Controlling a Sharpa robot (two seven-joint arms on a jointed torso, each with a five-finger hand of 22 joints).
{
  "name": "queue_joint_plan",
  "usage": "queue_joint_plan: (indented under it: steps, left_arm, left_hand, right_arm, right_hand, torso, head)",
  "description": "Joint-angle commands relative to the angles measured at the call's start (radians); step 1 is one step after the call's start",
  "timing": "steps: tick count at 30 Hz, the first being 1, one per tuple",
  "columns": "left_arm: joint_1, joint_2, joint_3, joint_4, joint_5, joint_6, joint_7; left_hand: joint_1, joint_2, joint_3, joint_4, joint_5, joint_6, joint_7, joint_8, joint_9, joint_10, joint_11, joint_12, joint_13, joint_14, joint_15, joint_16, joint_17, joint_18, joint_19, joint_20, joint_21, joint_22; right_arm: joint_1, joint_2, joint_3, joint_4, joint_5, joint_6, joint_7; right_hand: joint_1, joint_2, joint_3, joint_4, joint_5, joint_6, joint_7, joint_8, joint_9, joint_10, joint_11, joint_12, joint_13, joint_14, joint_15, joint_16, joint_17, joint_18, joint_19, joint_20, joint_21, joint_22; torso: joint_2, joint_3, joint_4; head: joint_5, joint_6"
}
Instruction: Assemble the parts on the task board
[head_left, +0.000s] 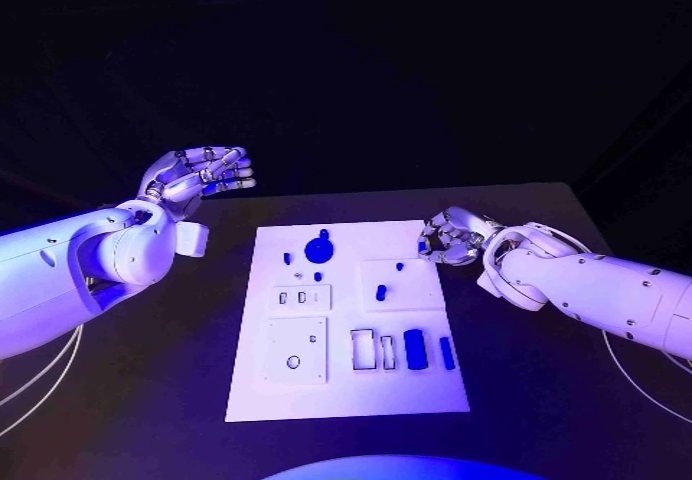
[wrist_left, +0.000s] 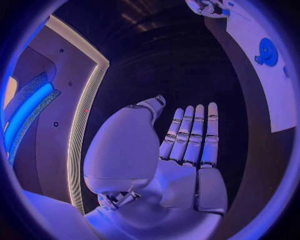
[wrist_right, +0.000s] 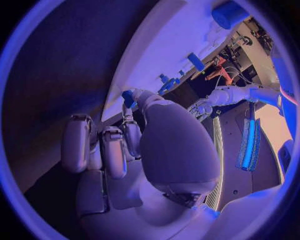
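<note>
Head view | no readable writing | left hand (head_left: 202, 175) empty, fingers apart | right hand (head_left: 454, 238) pinches blue part (wrist_right: 128, 98)

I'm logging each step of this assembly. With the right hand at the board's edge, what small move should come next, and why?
Probably carry the right robot hand inward over the board. Its fingers seem to pinch a small blue part at the board's right edge, not yet over any slot. The left robot hand hangs open off the board, holding nothing.

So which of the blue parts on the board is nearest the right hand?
The small blue part standing near another in the board's upper right section, just below the right hand. The round-headed part sits further left, and the two blue bars lie lower down the task board.
</note>
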Motion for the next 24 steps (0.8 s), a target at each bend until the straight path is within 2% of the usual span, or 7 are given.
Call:
queue_joint_plan:
  steps: [1, 7, 13, 17, 19, 22, 24]
  left_arm:
    - [0.000, 0.002, 0.001, 0.000, -0.003, 0.018, 0.007]
    - [0.000, 0.003, 0.001, -0.001, -0.003, 0.018, 0.007]
    - [0.000, 0.003, 0.001, 0.000, -0.003, 0.017, 0.007]
    - [0.000, 0.002, 0.001, 0.003, -0.003, 0.016, 0.006]
    - [-0.001, 0.002, 0.001, 0.006, -0.003, 0.016, 0.005]
    - [-0.001, 0.004, 0.001, 0.010, -0.003, 0.014, 0.004]
    - [-0.001, 0.005, 0.001, 0.014, -0.003, 0.014, 0.003]
  left_hand:
    - [-0.002, 0.008, 0.001, -0.003, -0.006, -0.010, 0.057, -0.005, 0.001, -0.006, -0.003, -0.003, -0.001, -0.008, 0.002, -0.003, -0.001, 0.012, -0.004, 0.003, -0.002, -0.001]
    - [-0.002, 0.008, 0.001, -0.003, -0.006, -0.010, 0.057, -0.005, 0.001, -0.006, -0.003, -0.003, -0.001, -0.008, 0.002, -0.003, -0.001, 0.012, -0.004, 0.003, -0.002, -0.001]
    - [-0.002, 0.008, 0.001, -0.003, -0.006, -0.010, 0.057, -0.005, 0.001, -0.006, -0.003, -0.003, -0.001, -0.008, 0.002, -0.003, -0.001, 0.012, -0.004, 0.003, -0.002, -0.001]
    - [-0.002, 0.008, 0.001, -0.003, -0.006, -0.010, 0.057, -0.005, 0.001, -0.006, -0.003, -0.003, -0.001, -0.008, 0.002, -0.003, -0.001, 0.012, -0.004, 0.003, -0.002, -0.001]
    - [-0.002, 0.008, 0.001, -0.003, -0.006, -0.010, 0.057, -0.005, 0.001, -0.006, -0.003, -0.003, -0.001, -0.008, 0.002, -0.003, -0.001, 0.012, -0.004, 0.003, -0.002, -0.001]
    - [-0.002, 0.008, 0.001, -0.003, -0.006, -0.010, 0.057, -0.005, 0.001, -0.006, -0.003, -0.003, -0.001, -0.008, 0.002, -0.003, -0.001, 0.012, -0.004, 0.003, -0.002, -0.001]
    - [-0.003, 0.009, 0.001, -0.003, -0.006, -0.010, 0.058, -0.005, 0.002, -0.007, -0.003, -0.002, -0.001, -0.007, 0.003, -0.006, -0.002, 0.012, -0.003, 0.003, -0.004, -0.003]
  right_arm:
    - [-0.001, 0.001, 0.000, 0.002, 0.001, -0.051, -0.021]
    - [-0.001, -0.002, 0.000, 0.015, -0.004, -0.106, -0.044]
    - [0.008, -0.015, 0.003, 0.066, -0.011, -0.142, -0.071]
    - [0.020, -0.024, 0.006, 0.117, -0.020, -0.161, -0.097]
    - [0.027, -0.027, 0.007, 0.150, -0.027, -0.172, -0.113]
    - [0.034, -0.028, 0.008, 0.209, -0.042, -0.185, -0.143]
    - [0.036, -0.025, 0.008, 0.242, -0.051, -0.186, -0.160]
  right_hand:
    - [-0.009, 0.009, 0.007, -0.002, 0.002, 0.019, -0.012, 0.014, 0.017, 0.006, -0.002, 0.005, 0.004, 0.094, -0.009, 0.003, 0.212, -0.020, 0.004, -0.007, 0.007, 0.189]
    - [-0.007, 0.012, 0.014, -0.005, 0.003, 0.017, -0.013, 0.019, 0.020, 0.010, -0.005, 0.006, 0.007, 0.094, -0.011, 0.003, 0.213, -0.023, 0.011, -0.010, 0.026, 0.193]
    - [-0.008, 0.012, 0.017, -0.007, 0.002, 0.011, -0.011, 0.020, 0.020, 0.012, -0.004, 0.007, 0.010, 0.095, -0.012, 0.005, 0.217, -0.026, 0.016, -0.011, 0.041, 0.197]
    - [-0.004, 0.013, 0.025, -0.013, 0.003, 0.006, -0.009, 0.022, 0.022, 0.013, -0.002, 0.006, 0.010, 0.096, -0.011, 0.006, 0.219, -0.028, 0.019, -0.012, 0.049, 0.199]
    - [-0.002, 0.013, 0.027, -0.015, 0.003, 0.005, -0.009, 0.022, 0.022, 0.012, -0.002, 0.004, 0.008, 0.096, -0.011, 0.006, 0.221, -0.028, 0.019, -0.012, 0.049, 0.199]
    - [0.002, 0.015, 0.035, -0.021, 0.003, -0.001, -0.007, 0.023, 0.023, 0.011, -0.001, 0.003, 0.007, 0.097, -0.010, 0.007, 0.223, -0.028, 0.020, -0.012, 0.052, 0.199]
    - [0.003, 0.015, 0.037, -0.023, 0.003, -0.002, -0.006, 0.023, 0.023, 0.011, 0.000, 0.002, 0.007, 0.097, -0.010, 0.007, 0.222, -0.029, 0.021, -0.012, 0.053, 0.200]
  torso:
    - [0.000, -0.0005, 0.0005]
    - [-0.001, -0.0005, -0.0002]
    - [-0.002, -0.0013, 0.0012]
    - [-0.001, -0.0015, -0.0004]
    - [-0.001, -0.0019, -0.0016]
    - [-0.001, -0.0013, -0.0016]
    - [-0.001, -0.0016, -0.0005]
  head:
    - [-0.001, -0.001]
    - [0.000, -0.001]
    - [0.006, -0.002]
    - [0.018, -0.004]
    - [0.028, -0.005]
    - [0.044, -0.008]
    - [0.048, -0.010]
